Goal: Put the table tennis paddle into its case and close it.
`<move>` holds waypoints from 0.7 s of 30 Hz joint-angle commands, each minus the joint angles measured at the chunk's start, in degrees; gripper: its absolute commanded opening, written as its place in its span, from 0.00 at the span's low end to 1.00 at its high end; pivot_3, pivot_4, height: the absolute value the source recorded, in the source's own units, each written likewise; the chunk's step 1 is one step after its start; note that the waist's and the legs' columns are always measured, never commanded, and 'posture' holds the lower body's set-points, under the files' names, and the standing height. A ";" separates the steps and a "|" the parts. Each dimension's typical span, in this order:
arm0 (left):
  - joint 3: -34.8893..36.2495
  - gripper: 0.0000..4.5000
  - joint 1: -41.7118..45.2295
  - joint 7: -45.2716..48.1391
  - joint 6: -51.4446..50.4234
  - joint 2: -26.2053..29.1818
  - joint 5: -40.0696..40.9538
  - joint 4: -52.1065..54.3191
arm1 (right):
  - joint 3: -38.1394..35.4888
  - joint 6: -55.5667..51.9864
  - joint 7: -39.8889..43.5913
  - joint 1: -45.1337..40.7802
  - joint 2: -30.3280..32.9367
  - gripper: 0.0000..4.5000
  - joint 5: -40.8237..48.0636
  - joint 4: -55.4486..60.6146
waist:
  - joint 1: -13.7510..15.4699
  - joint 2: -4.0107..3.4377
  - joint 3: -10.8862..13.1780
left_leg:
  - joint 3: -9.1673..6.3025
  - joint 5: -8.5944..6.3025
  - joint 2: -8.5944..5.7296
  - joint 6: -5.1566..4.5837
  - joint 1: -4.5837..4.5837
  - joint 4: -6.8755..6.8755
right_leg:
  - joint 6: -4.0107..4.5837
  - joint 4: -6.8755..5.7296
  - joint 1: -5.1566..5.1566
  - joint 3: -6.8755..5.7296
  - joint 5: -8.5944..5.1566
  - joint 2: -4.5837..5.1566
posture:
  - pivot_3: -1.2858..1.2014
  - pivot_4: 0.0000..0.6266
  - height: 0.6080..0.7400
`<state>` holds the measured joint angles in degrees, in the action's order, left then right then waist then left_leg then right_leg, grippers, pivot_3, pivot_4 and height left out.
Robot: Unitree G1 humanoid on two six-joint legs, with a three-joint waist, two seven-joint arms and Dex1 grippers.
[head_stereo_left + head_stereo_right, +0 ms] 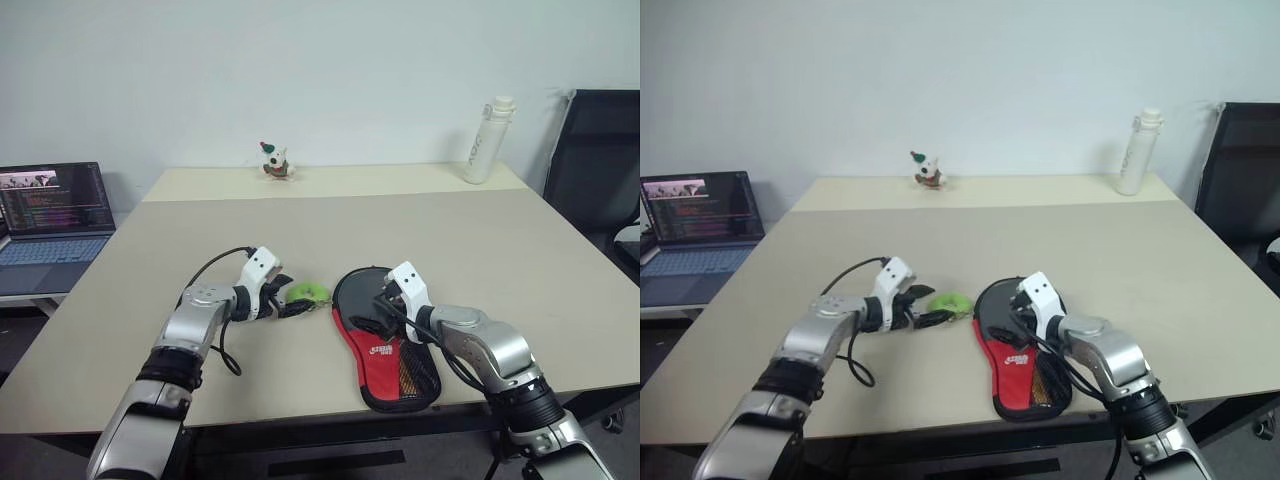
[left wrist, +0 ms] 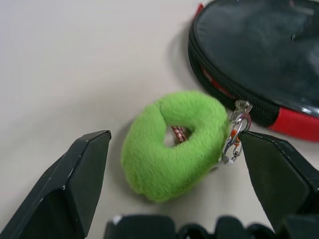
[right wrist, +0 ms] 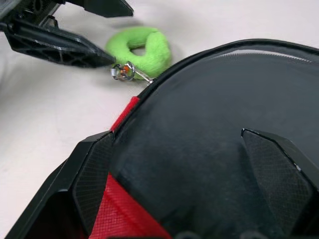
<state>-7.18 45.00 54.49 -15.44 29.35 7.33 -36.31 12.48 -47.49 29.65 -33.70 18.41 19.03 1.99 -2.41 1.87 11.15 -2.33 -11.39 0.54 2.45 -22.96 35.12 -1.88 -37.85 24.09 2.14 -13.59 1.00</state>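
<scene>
1. My left gripper (image 2: 174,159) had its fingers (image 2: 75,184) spread as wide as they go, holding nothing; the fuzzy green pull tag (image 2: 172,142) lay on the bench between them, and I could not tell whether either finger touched it.
2. A small metal clip (image 2: 237,129) joined that tag to the zip edge of the case (image 1: 385,340), just beside one left finger.
3. My right gripper (image 3: 194,174) was likewise fully open with nothing gripped; its fingers (image 3: 94,174) hung over the black round part of the case, one near the edge where the red fabric begins. I could not tell whether they pressed on the fabric.
4. From the head camera, both grippers sat low over the near part of the bench (image 1: 300,230), the left gripper pointing toward the tag from the left, the right gripper reaching onto the case from the right.
5. The case lay flat near the bench's front edge, black round end away from me, red lower part with white logo and mesh pocket toward me, its narrow end close to the edge.
6. I could not see the table tennis paddle itself; whether it was inside the case I could not tell.
7. Further out, a small toy figure (image 1: 275,161) stood at the far middle of the bench and a white bottle (image 1: 488,140) stood upright at the far right.
8. An open laptop (image 1: 52,215) sat on a separate surface to the left, and a dark chair (image 1: 598,160) stood off the right side.
</scene>
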 commanded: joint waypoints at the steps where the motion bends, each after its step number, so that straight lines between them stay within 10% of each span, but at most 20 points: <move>1: -1.51 0.99 5.48 0.64 5.70 -1.11 -3.57 -8.42 | -0.27 1.17 -0.05 -0.29 -0.98 1.00 -0.71 1.44 | 0.00 0.00 0.00 | 0.00 0.00 0.00 0.00 -0.01 0.01 | 0.00 -0.01 0.00 0.00 0.00 0.00 | 0.52 0.24 1.00; 21: -0.21 0.99 10.47 5.41 19.55 1.07 -8.85 -25.99 | -1.54 0.49 -1.26 0.36 -2.45 1.00 -2.14 2.32 | -0.49 0.12 -0.08 | 0.00 0.00 0.02 0.00 0.00 0.08 | -0.03 -0.10 0.01 0.00 0.01 -0.02 | 0.52 0.24 1.00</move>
<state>-8.56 55.03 60.41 3.33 29.25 -1.29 -61.68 12.31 -47.56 28.46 -32.95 16.07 16.94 2.12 -2.90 1.99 11.07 -2.34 -11.39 0.56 2.45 -22.95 35.20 -1.92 -37.96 24.10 2.14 -13.58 0.98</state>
